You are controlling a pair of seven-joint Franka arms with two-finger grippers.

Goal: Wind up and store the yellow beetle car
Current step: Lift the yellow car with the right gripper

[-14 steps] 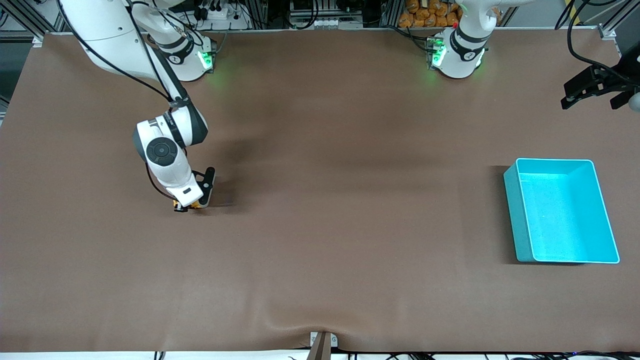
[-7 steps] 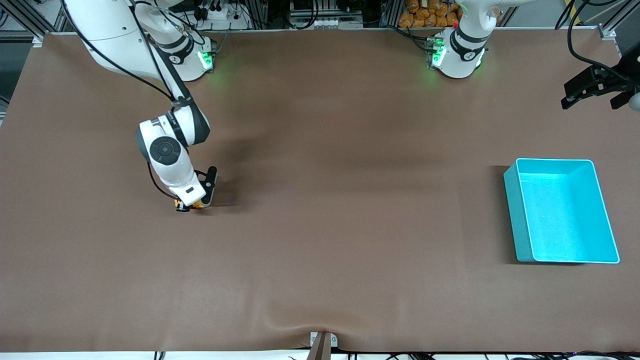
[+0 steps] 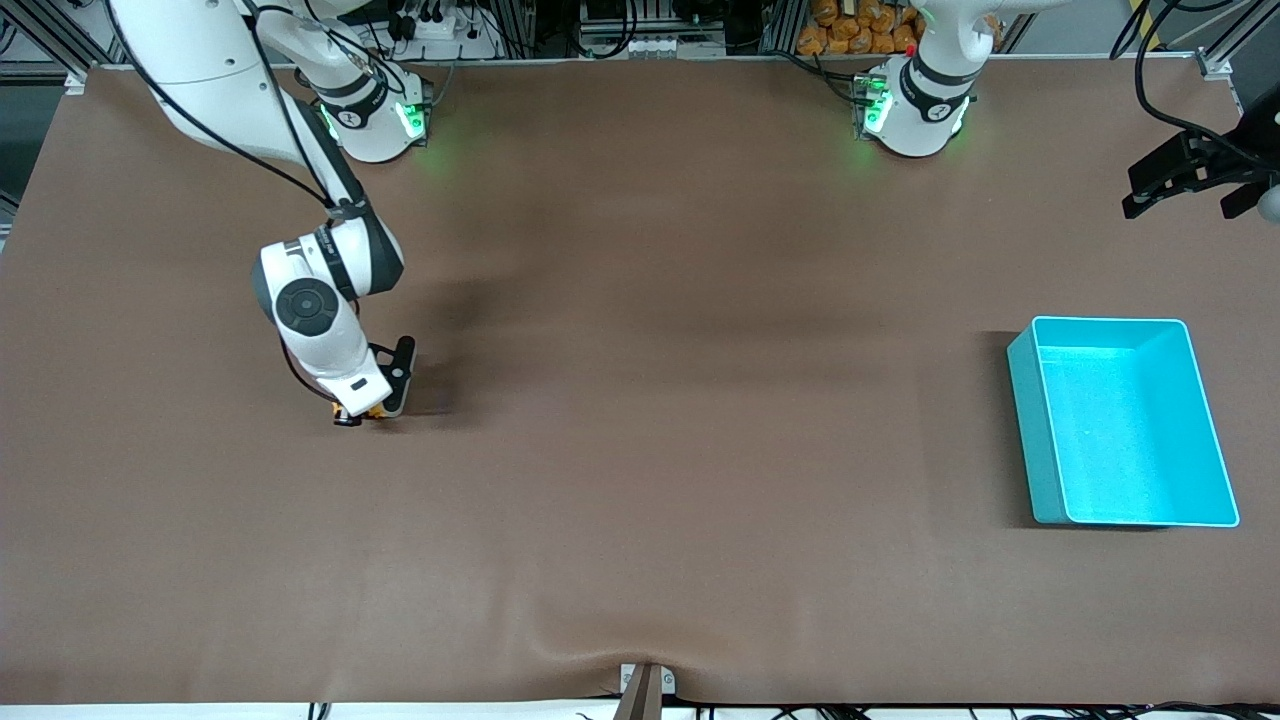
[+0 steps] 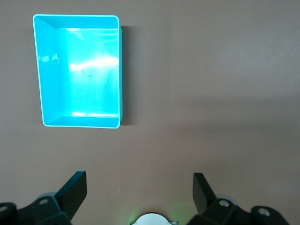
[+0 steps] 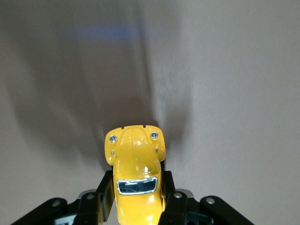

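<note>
The yellow beetle car is tiny and glossy with a dark window, and my right gripper is shut on its sides. In the front view the car shows as an orange speck under the right gripper, down at the brown cloth toward the right arm's end of the table. Shadows fall on the cloth around the car's nose. My left gripper hangs open and holds nothing, high over the table's edge at the left arm's end. In the left wrist view the left gripper looks down on cloth and a turquoise bin.
A turquoise bin stands at the left arm's end of the table, nearer the front camera than the left gripper, and nothing lies in it. Brown cloth covers the table between car and bin.
The right gripper has slid with the car a short way along the cloth toward the right arm's end of the table. The left arm has stayed still.
</note>
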